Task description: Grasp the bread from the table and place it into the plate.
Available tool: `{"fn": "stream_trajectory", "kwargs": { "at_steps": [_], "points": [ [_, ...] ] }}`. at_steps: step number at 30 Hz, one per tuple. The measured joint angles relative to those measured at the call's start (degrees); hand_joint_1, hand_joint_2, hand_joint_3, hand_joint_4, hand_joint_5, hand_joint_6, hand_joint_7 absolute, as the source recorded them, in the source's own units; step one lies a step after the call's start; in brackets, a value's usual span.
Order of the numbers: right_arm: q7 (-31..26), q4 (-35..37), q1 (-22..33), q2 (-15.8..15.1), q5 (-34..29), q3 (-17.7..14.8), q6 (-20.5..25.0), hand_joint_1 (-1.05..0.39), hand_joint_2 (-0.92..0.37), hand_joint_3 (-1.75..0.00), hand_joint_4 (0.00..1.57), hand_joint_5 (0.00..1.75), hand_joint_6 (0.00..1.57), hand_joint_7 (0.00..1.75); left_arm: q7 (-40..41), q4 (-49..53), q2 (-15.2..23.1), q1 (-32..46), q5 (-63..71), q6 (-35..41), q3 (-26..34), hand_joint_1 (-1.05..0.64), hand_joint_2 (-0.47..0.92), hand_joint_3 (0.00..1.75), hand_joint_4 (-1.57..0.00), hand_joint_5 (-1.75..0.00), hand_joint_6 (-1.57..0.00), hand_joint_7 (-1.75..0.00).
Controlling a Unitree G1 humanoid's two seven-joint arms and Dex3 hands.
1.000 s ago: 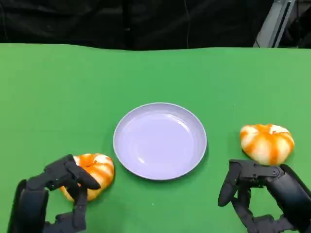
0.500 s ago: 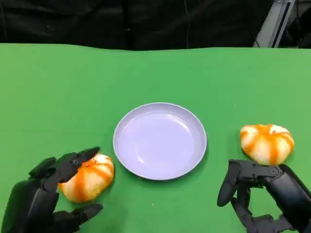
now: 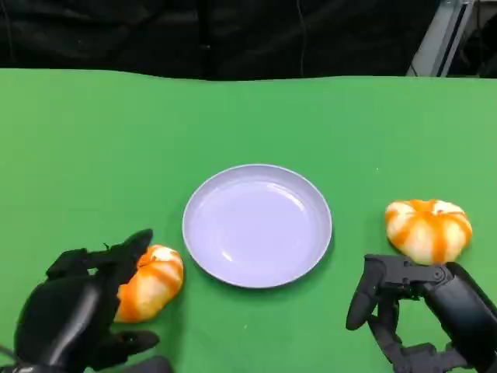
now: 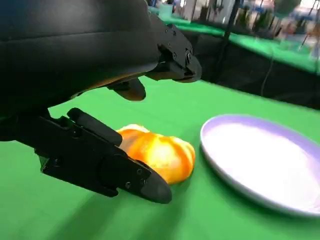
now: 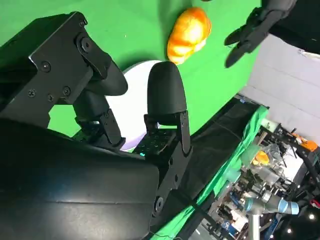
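An orange-and-white bread roll [image 3: 153,281] lies on the green table, left of the lilac plate [image 3: 257,225]. My left hand [image 3: 81,315] reaches around it with fingers spread. In the left wrist view the thumb [image 4: 107,162] lies in front of the roll [image 4: 160,152], and the other fingers [image 4: 172,55] arch above it with a gap. A second roll [image 3: 428,229] sits right of the plate. Just short of that roll, my right hand [image 3: 423,311] hovers with fingers nearly closed, holding nothing. The right wrist view shows my right hand [image 5: 75,190] and the left roll [image 5: 189,34].
The plate [image 4: 260,160] holds nothing and sits mid-table between the two rolls. Green cloth [image 3: 248,116] stretches back to a dark backdrop at the far edge. A metal post [image 3: 435,39] stands at the back right.
My left hand opened its fingers and slid further over the left roll, now covering its near side. The right hand, plate and right roll have stayed put.
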Motion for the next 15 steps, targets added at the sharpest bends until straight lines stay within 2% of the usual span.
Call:
{"fn": "stream_trajectory", "kwargs": {
  "at_steps": [2, 6, 10, 12, 13, 14, 15],
  "points": [
    [0.0, -0.1, 0.0, 0.0, 0.0, 0.1, 0.2, 0.1, -0.32, -1.41, 0.88, 1.67, 0.8, 1.34, -0.2, 0.8, 0.5, -1.8, 1.6, 2.4, -1.3, -0.49, 0.92, 0.02, -0.41, -0.57, -0.49, -0.04],
    [0.0, -0.4, 0.2, 0.0, 0.1, 0.1, 0.6, 0.1, -0.31, -1.41, 0.88, 1.66, 0.79, 1.33, -0.8, 6.0, 1.5, -5.6, 4.3, 6.4, -4.9, -0.41, 0.92, 0.07, -0.57, -0.38, -0.6, -0.03],
    [0.1, -0.5, 0.4, 0.0, 0.5, 0.0, 0.7, 0.1, -0.34, -1.36, 0.88, 1.66, 0.79, 1.32, -0.4, 11.6, 1.6, -8.9, 5.1, 9.0, -7.8, -0.35, 0.92, 0.12, -0.66, -0.36, -0.68, -0.05],
    [0.1, -0.6, 0.4, -0.1, 0.5, 0.0, 0.7, 0.1, -0.34, -1.35, 0.88, 1.66, 0.79, 1.32, 0.2, 13.5, 1.6, -10.5, 4.3, 9.7, -8.2, -0.17, 0.92, 0.12, -0.68, -0.77, -0.94, -0.09],
    [0.2, -0.6, 0.4, -0.1, 0.5, 0.0, 0.7, 0.1, -0.34, -1.35, 0.88, 1.66, 0.79, 1.32, 0.9, 14.6, 1.5, -11.2, 2.3, 9.3, -7.9, -0.14, 0.92, 0.12, -0.67, -0.84, -0.99, -0.1],
    [0.2, -0.6, 0.4, -0.1, 0.5, 0.0, 0.7, 0.1, -0.34, -1.35, 0.88, 1.66, 0.79, 1.32, 1.7, 15.7, 1.4, -11.8, 0.2, 8.8, -7.5, -0.09, 0.92, 0.17, -0.7, -0.65, -1.07, -0.12],
    [0.2, -0.6, 0.4, -0.1, 0.5, 0.0, 0.7, 0.1, -0.34, -1.35, 0.88, 1.66, 0.79, 1.32, 2.5, 16.8, 1.3, -12.3, -2.0, 8.0, -6.9, -0.06, 0.9, 0.25, -0.82, -0.46, -1.15, -0.2]
  ]
}}
